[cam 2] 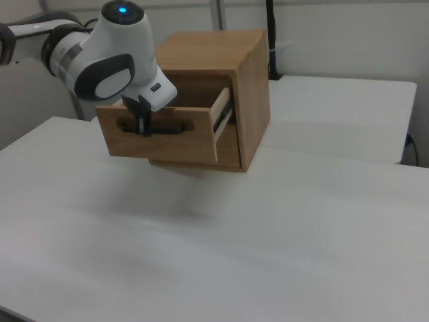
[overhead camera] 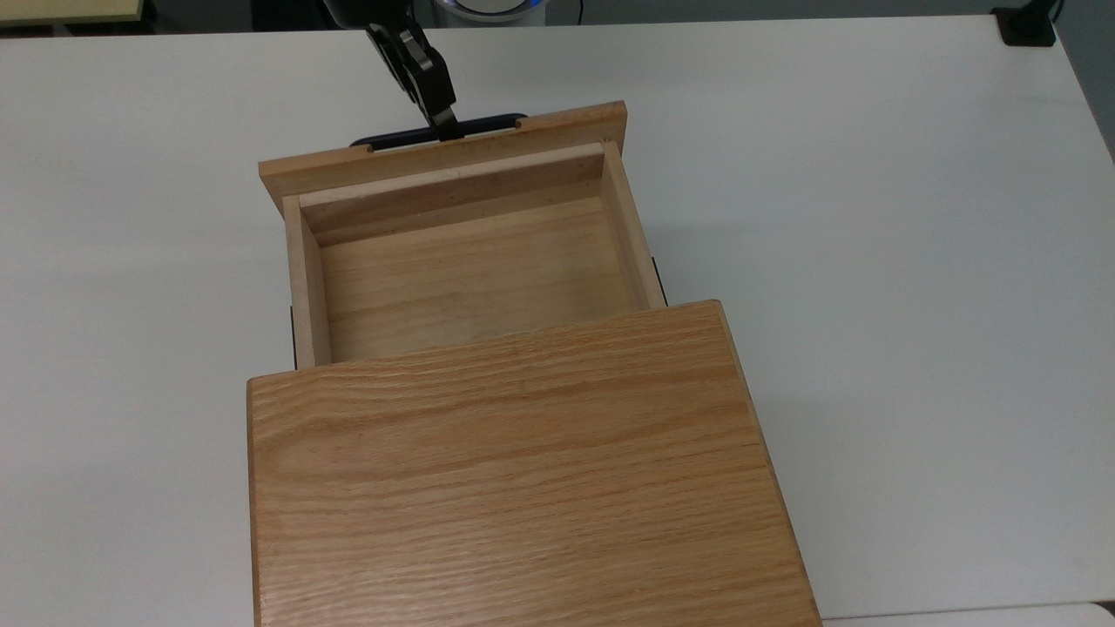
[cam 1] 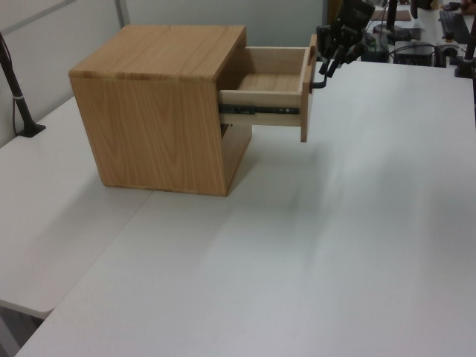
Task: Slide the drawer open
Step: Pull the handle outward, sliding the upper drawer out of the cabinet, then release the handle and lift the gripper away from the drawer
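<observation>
Pinched on the black bar handle near its middle is how your gripper stands now: the jaws close over the bar from above in the top view, and in the right view you see them clamped on it in front of the front panel.

Take the scene from the biggest thing down. The white table carries the oak box, and the drawer juts out of the box's upper part toward the arm, its bare floor and pale inner walls open to the top view. I judge it well over half drawn, with the task close to done.

What the next pull turns on: the handle's long axis runs across the top view, slightly tilted, and the slide direction is square to it, away from the box toward the top view's upper edge. The box lies behind the jaws, the arm ahead. Keep the pull in line with the side rail so the tray does not bind.

Nothing on the table stands in the drawer's path; the rail's end stop is the likely limit.
</observation>
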